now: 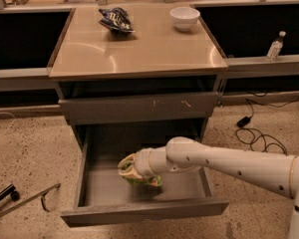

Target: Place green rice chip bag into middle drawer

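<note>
The gripper [128, 169] sat inside the matt grey metal middle drawer [144, 210], against the glossy green rice chip bag [146, 180]. The arm [229, 166] looked like smooth white plastic; the tabletop [139, 49] shone.
</note>
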`<act>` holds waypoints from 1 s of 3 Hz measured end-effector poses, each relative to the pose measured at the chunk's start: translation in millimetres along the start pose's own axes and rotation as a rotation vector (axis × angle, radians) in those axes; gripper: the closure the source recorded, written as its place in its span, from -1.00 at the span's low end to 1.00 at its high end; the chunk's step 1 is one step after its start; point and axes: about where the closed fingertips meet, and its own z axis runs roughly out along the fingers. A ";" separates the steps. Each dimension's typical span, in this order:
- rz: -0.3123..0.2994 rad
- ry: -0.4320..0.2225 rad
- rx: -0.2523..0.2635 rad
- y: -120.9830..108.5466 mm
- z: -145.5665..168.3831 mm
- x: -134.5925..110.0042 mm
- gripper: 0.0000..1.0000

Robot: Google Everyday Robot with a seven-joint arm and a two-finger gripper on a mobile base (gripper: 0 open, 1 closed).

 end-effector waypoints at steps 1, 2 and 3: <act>0.064 0.036 -0.065 4.1 42.0 47.4 1.00; 0.067 0.036 -0.069 6.6 44.9 49.5 0.98; 0.067 0.036 -0.069 6.7 44.9 49.5 0.60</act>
